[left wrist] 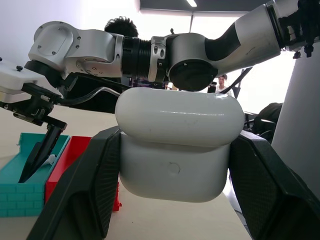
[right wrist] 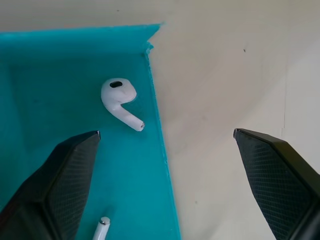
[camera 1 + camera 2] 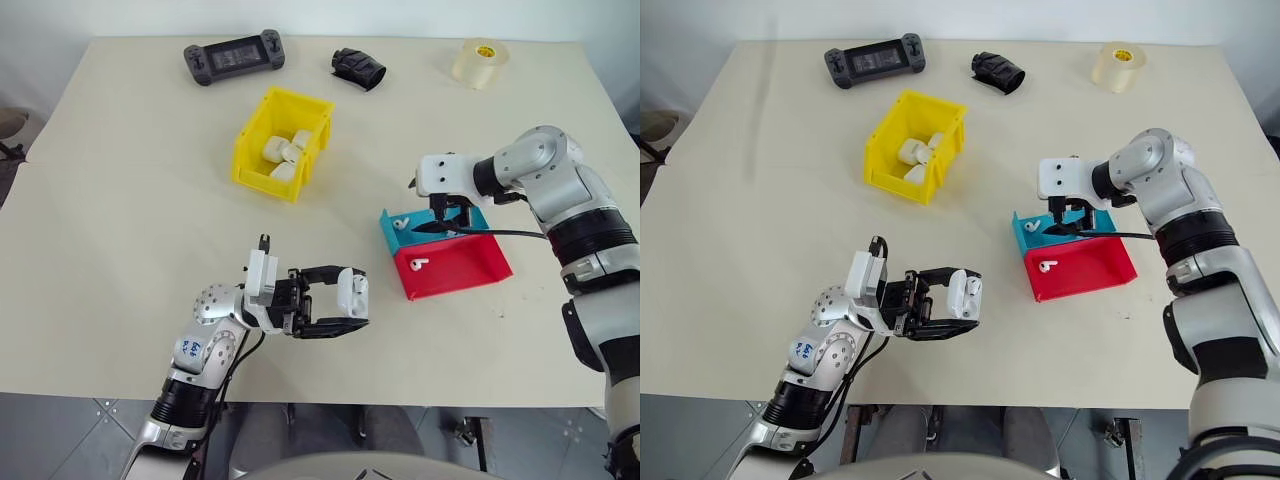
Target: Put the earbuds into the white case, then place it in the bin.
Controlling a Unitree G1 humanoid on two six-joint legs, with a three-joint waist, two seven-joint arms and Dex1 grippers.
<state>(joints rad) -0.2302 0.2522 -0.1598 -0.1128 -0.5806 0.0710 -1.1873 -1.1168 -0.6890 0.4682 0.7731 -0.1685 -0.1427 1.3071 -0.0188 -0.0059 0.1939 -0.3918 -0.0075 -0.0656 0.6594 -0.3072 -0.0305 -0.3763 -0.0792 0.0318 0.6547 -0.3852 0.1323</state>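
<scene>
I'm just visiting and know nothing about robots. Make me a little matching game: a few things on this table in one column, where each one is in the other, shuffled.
Things:
1. white case
2. earbud
3. tape roll
4. game controller

Places:
A. far right corner of the table
B. in the red tray
C. held in the left gripper
D. far edge, left of the black object

Pairs: 1-C, 2-B, 3-A, 4-D

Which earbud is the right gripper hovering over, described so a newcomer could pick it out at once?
On the beige table, find the two shallow trays side by side, teal tray and red tray. The earbud lies in the teal tray near its far corner, below the open right gripper. Its neighbour earbud lies in the red tray instead.
</scene>
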